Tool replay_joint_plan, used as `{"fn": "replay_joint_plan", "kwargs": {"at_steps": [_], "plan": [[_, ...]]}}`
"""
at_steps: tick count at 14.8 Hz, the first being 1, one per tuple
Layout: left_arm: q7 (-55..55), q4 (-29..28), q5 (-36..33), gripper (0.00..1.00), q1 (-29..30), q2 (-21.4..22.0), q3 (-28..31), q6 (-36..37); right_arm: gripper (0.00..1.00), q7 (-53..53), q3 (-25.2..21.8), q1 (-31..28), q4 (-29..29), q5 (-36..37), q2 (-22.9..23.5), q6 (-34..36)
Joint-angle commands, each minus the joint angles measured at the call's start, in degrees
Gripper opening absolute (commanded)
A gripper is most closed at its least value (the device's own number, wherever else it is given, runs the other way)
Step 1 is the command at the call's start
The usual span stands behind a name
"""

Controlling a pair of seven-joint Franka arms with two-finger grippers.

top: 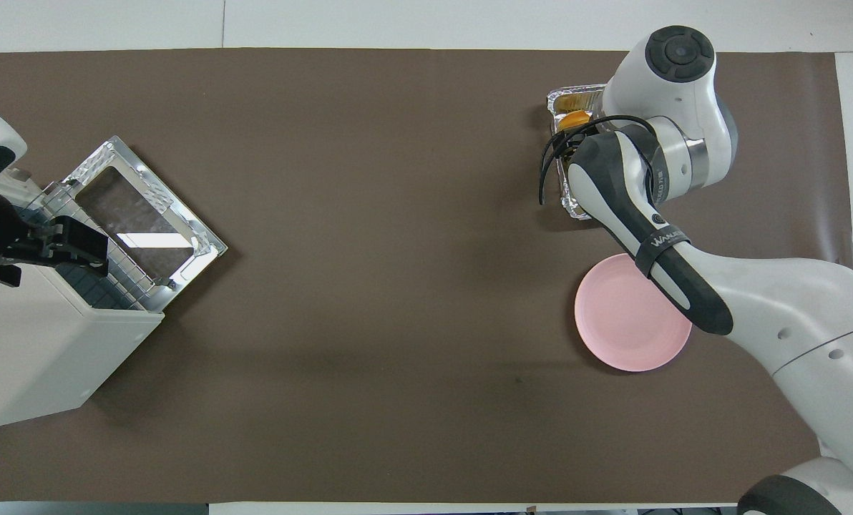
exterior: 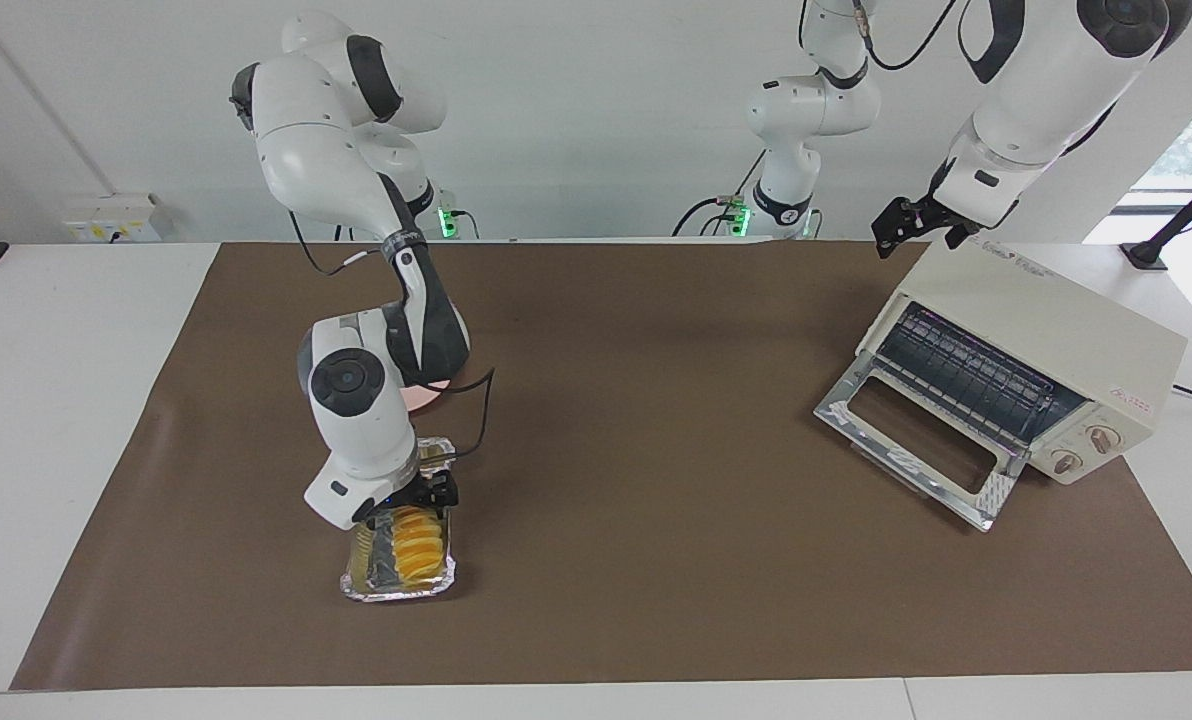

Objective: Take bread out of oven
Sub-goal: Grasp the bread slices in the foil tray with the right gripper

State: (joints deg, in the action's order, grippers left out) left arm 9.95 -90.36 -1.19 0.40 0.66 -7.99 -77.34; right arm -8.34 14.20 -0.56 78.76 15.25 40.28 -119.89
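Observation:
The bread (exterior: 418, 545), a ridged yellow-orange loaf, lies in a crinkled foil tray (exterior: 396, 590) on the brown mat at the right arm's end of the table. In the overhead view only a bit of the bread (top: 575, 119) shows under the arm. My right gripper (exterior: 428, 500) is down at the end of the bread and tray nearer to the robots. The cream-white oven (exterior: 1046, 330) stands at the left arm's end, its glass door (exterior: 906, 440) folded down and its wire rack (exterior: 976, 375) bare. My left gripper (exterior: 916, 230) hangs open and empty over the oven's top.
A pink plate (top: 623, 315) lies on the mat nearer to the robots than the foil tray (top: 573, 96), partly under the right arm. The oven (top: 40, 350) sits angled, its open door (top: 147, 214) jutting toward the middle of the mat (top: 398, 286).

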Motion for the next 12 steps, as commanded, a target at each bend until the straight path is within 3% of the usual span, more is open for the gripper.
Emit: {"fn": "replay_joint_plan", "kwargs": {"at_steps": [1, 2, 3, 4, 5, 6, 12], "plan": [[-0.46, -1.75, 0.93, 1.0, 0.65, 1.54, -0.1, -0.44, 1.0, -1.85, -0.05, -0.76, 4.64, 1.18, -1.7, -4.39], [-0.46, -1.75, 0.93, 1.0, 0.65, 1.54, -0.1, -0.44, 1.0, -1.85, -0.05, -0.93, 4.65, 1.18, -1.7, -4.57], [-0.46, -1.75, 0.93, 1.0, 0.65, 1.54, -0.1, -0.44, 0.87, -1.85, -0.05, -0.85, 4.65, 1.18, -1.7, -4.66], [-0.46, -1.75, 0.93, 1.0, 0.65, 1.54, -0.1, -0.44, 0.57, -1.94, -0.05, -0.93, 4.56, 1.09, -1.7, -4.57], [-0.37, -1.75, 0.93, 1.0, 0.65, 1.54, -0.1, -0.44, 0.13, -1.85, -0.05, -0.93, 4.56, 1.01, -1.7, -4.48], [-0.46, -1.75, 0.93, 1.0, 0.65, 1.54, -0.1, -0.44, 0.0, -1.85, 0.04, -1.02, 4.38, 0.83, -1.7, -4.13], [-0.37, -1.75, 0.93, 1.0, 0.65, 1.54, -0.1, -0.44, 0.0, -1.77, 0.04, -1.29, 1.58, 0.04, -1.87, -0.45]]}}
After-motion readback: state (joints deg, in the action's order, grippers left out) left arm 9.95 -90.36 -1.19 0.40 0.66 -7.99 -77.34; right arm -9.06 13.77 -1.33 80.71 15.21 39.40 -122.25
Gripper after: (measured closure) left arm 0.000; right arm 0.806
